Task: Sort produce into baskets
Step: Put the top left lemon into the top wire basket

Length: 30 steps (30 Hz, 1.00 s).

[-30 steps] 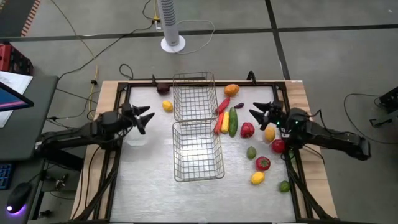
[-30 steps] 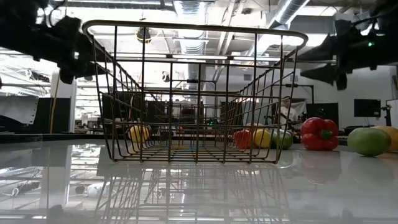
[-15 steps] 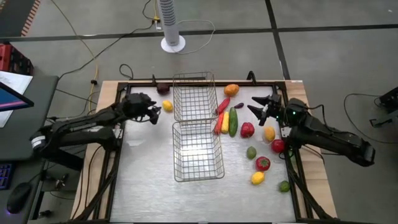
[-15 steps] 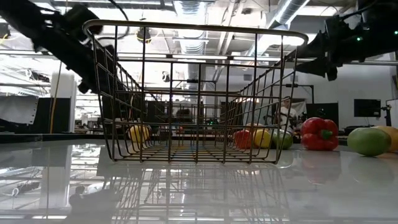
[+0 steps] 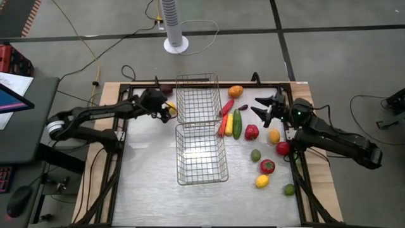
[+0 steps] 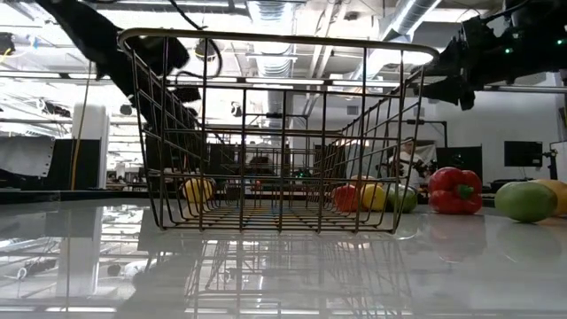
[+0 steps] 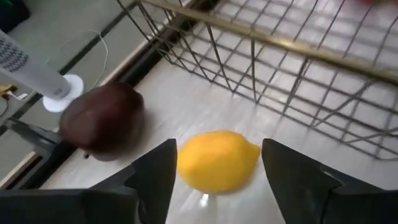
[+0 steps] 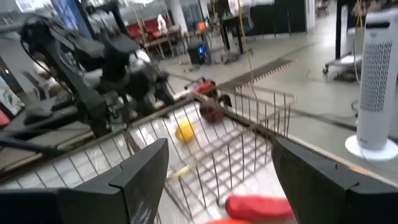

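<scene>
My left gripper [image 5: 164, 109] hangs tipped down at the far left, beside the far basket [image 5: 197, 96]. Its open fingers are still above a yellow lemon [image 7: 217, 160] that lies on the table; I see no touch. A dark plum [image 7: 104, 121] lies just beyond it. The near basket [image 5: 201, 153] stands at the table's middle. My right gripper [image 5: 261, 109] is open and level above the right side, over the produce: a green cucumber [image 5: 237, 124], a red pepper [image 5: 251, 132], an orange [image 5: 235, 91], lemons, tomatoes and limes.
Both wire baskets stand end to end between the arms. The produce is strewn from the baskets' right side to the right edge, with a lime [image 5: 289, 189] near the front right corner. A white fan [image 5: 174, 25] stands on the floor beyond the far edge.
My left gripper has swung from the left edge toward the far edge and the far basket, tipping downward, and now stands over the lemon. My right gripper has risen slightly and shifted a little toward the far edge.
</scene>
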### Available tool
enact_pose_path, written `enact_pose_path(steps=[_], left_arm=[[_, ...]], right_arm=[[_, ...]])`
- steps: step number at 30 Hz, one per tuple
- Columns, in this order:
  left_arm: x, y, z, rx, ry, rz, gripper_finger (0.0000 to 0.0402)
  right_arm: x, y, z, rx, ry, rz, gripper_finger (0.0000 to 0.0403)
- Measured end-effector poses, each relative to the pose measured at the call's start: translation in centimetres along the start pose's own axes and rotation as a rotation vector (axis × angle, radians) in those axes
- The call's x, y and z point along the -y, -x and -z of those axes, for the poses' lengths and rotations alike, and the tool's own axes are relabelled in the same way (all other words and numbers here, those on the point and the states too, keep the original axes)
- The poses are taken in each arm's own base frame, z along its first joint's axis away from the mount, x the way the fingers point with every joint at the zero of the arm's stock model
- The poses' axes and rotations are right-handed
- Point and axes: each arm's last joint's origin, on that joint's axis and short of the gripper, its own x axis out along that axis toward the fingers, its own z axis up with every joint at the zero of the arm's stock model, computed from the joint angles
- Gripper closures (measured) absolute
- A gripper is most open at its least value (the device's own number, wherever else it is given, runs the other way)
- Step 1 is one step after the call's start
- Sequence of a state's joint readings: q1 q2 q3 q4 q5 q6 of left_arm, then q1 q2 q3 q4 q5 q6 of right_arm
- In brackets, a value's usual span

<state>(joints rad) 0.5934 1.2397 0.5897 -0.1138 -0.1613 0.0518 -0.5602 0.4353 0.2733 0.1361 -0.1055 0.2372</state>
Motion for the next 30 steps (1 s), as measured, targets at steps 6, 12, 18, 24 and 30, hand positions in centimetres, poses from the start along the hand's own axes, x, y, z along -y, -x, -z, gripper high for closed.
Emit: enact_pose_path(steps=[6, 12, 18, 24, 30], left_arm=[[0.3, -1.8, -0.5, -0.179, -0.058, 0.029, 0.0120], [0.3, -2.2, -1.5, -0.209, -0.117, 0.039, 0.0081], [0.3, -2.2, -2.2, -0.155, -0.203, 0.019, 0.0057], [-0.5, -2.4, -2.7, -0.096, -0.244, 0.024, 0.0051], [-1.5, -3.5, -2.6, -0.080, -0.233, 0.054, 0.0051]], right_arm=[[-0.6, -0.2, -2.3, 0.085, 0.011, -0.029, 0.0092], [-2.0, -0.5, -5.3, 0.082, 0.016, -0.121, 0.0092], [-2.8, -1.2, -5.7, 0.054, 0.076, -0.164, 0.0092], [-2.5, -1.9, -5.7, 0.065, 0.125, -0.149, 0.0092], [-2.1, -2.0, -5.7, 0.067, 0.125, -0.122, 0.0092]])
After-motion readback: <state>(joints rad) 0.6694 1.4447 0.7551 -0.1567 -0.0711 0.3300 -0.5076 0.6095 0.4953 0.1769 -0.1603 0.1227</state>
